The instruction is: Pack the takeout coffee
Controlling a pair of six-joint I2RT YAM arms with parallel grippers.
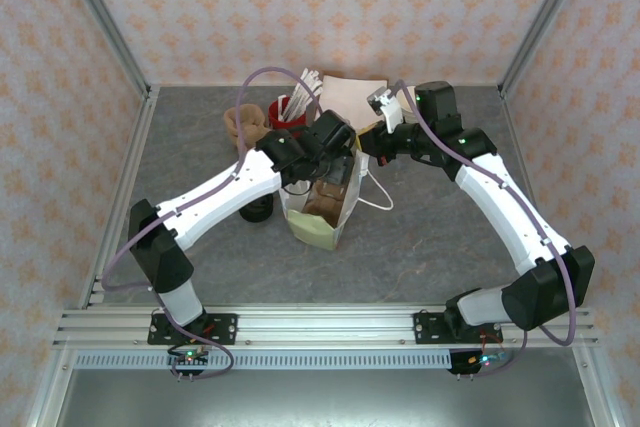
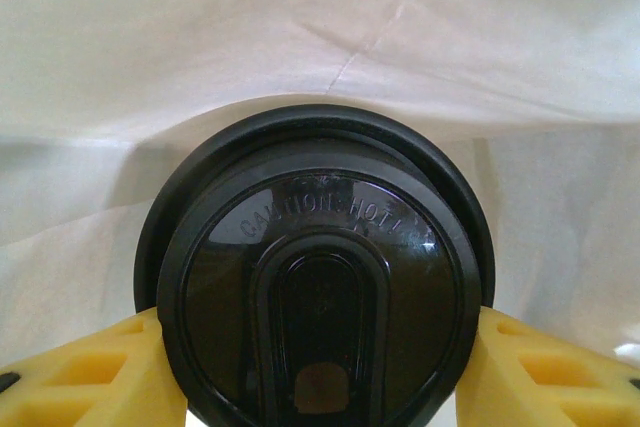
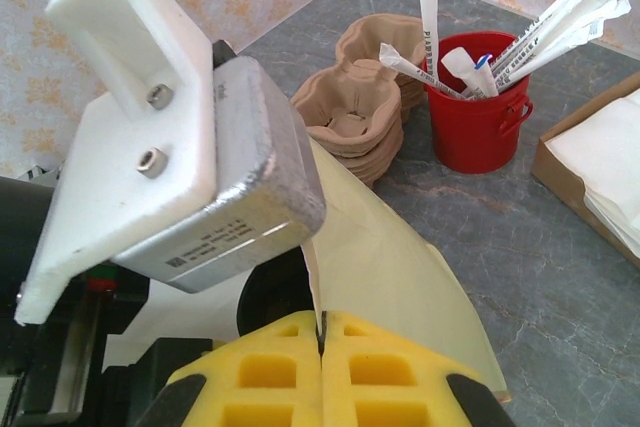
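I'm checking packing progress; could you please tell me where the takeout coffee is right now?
In the left wrist view, the takeout coffee is gripped between the left fingers, with the paper bag's pale wall behind it.

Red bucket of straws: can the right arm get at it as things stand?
Probably not yet: the right pincer is shut on the cream paper bag's rim. The red plastic bucket stands beyond the bag, unobstructed; only that grip hinders.

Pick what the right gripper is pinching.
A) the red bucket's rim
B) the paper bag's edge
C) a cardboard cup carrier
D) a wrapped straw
B: in the right wrist view, the right gripper is shut on the thin cream edge of the paper bag; the red bucket stands apart behind it.
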